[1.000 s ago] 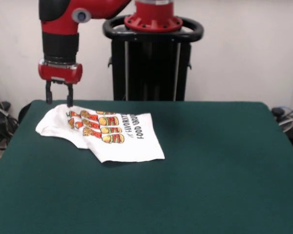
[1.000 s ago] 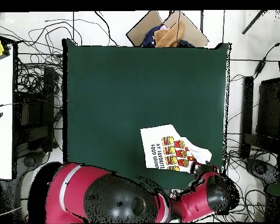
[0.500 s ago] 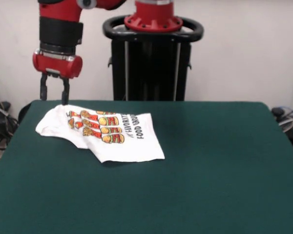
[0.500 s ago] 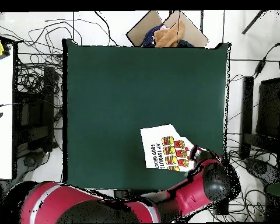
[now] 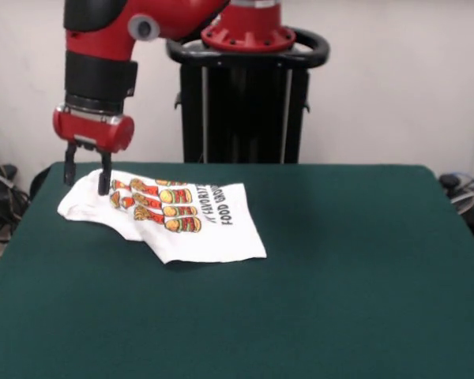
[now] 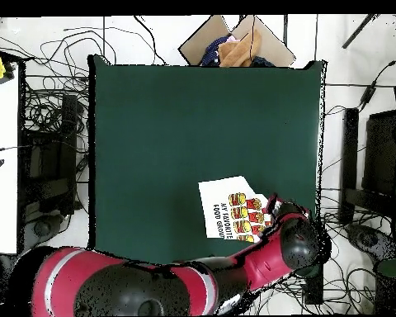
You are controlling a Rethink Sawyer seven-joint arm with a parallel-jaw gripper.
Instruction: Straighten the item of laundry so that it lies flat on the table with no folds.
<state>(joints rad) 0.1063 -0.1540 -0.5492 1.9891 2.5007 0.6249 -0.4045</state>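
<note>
Overhead, the T-shirt (image 6: 233, 209) lay near one corner of the green table (image 6: 193, 124), on the side closest to the robot's base, with the arm's wrist covering its outer end. From the front, the shirt lay mostly flat but folded over, its sleeve end bunched and a fold running under the printed food cartoons, while the hem end lay flatter beside the black lettering. The gripper (image 5: 84, 175) hung over the bunched end, its two black fingers (image 5: 104, 178) spread apart and empty, the tips low over the cloth; whether they touched it could not be told.
</note>
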